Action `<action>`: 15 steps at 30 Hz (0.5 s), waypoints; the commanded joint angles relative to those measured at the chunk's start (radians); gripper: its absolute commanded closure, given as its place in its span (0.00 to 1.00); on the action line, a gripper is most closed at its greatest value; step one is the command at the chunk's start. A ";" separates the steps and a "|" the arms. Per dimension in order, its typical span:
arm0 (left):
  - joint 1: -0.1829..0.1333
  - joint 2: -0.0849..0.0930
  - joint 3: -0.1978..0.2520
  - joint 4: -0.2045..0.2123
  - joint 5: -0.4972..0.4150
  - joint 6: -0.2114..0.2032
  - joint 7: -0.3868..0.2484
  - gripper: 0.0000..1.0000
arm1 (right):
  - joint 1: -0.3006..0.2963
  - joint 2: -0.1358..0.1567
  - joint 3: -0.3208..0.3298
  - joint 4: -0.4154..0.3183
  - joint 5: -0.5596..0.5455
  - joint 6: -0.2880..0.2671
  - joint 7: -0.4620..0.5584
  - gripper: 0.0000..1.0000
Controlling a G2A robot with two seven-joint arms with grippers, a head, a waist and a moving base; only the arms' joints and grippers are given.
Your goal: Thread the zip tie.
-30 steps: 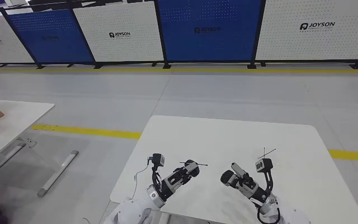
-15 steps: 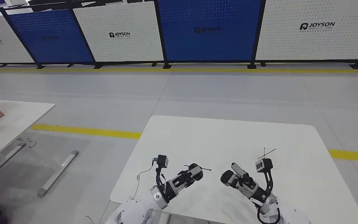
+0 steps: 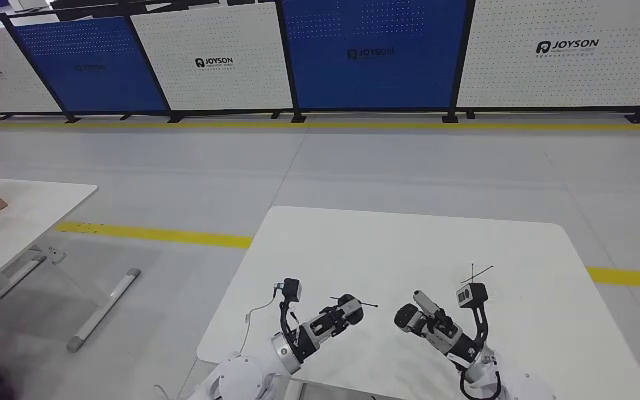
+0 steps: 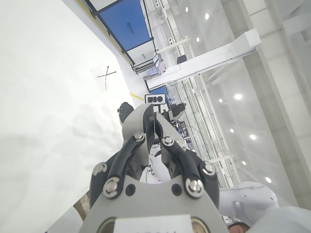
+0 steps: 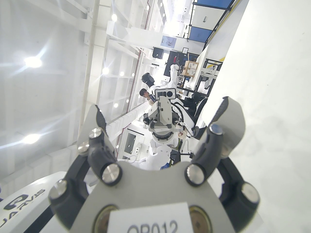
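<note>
So where is the thin black plastic zip tie [image 4: 154, 128] sitting?
The left gripper [image 4: 153, 112] is pinching it between closed jaws, aiming it toward the right gripper [image 5: 163, 111], probably for threading.
And that one?
It is hovering wide open, holding nothing; two spare black ties [image 3: 478, 272] are lying crossed on the white table [image 3: 400, 240].

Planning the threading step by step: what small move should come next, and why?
Probably ease the left gripper, with the thin black zip tie, toward the open, empty right gripper so that the right one can close on the free end. The left gripper is shut on that tie, and the tie's end juts toward the right arm. Threading likely needs both ends held.
</note>
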 commanded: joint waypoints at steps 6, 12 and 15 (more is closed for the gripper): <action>-0.050 -0.011 0.086 0.030 0.126 0.030 0.067 1.00 | 0.000 0.000 0.000 0.000 0.000 0.000 0.000 0.00; -0.053 -0.012 0.091 0.034 0.124 0.029 0.072 1.00 | 0.000 0.000 0.000 0.000 0.000 0.000 0.000 0.00; -0.053 -0.012 0.091 0.034 0.124 0.029 0.072 1.00 | 0.001 0.000 0.002 -0.003 -0.011 0.003 -0.008 0.00</action>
